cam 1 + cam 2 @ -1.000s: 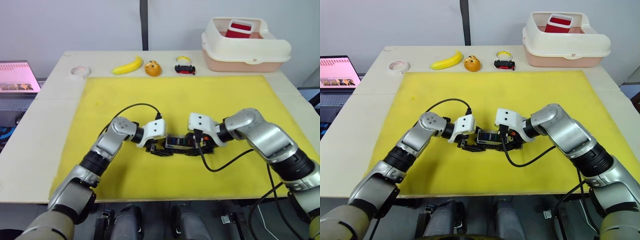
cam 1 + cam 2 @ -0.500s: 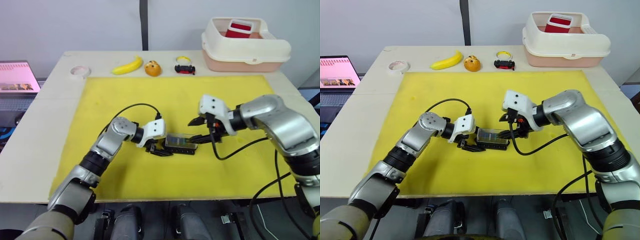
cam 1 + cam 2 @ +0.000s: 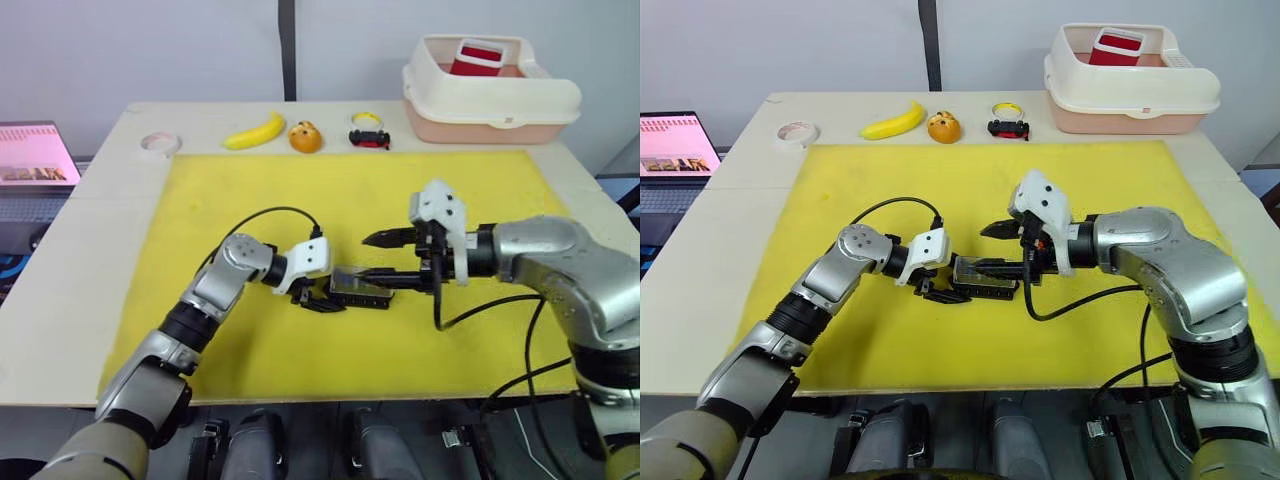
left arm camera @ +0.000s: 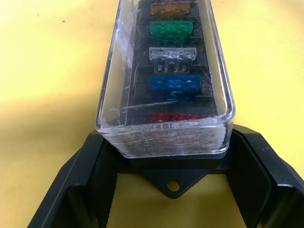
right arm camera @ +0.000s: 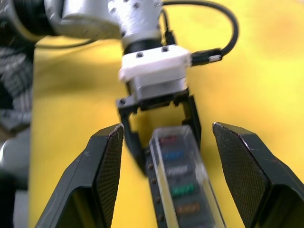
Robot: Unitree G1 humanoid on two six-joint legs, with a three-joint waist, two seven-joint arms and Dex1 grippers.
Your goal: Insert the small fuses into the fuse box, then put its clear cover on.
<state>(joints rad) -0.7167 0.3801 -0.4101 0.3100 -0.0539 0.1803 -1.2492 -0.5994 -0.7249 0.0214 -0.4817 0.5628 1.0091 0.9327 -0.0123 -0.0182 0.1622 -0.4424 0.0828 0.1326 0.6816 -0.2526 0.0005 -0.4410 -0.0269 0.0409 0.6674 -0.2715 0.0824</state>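
Observation:
The black fuse box lies on the yellow mat with the clear cover sitting over it. Under the cover, in the left wrist view, the small fuses stand in a row: amber, green, clear-grey, blue and red. My left gripper holds the box's left end, one finger on each side of its black base. My right gripper hovers open just right of the box, lower finger above the box's right end, nothing between its fingers.
Along the table's far edge lie a tape roll, a banana, a small orange toy and a small black-and-yellow item. A cream bin stands at the far right. A laptop sits off the left side.
My right gripper has let go of the box's right end, drawn back to the right and risen a little, now about half open. The left gripper and the box have stayed put.

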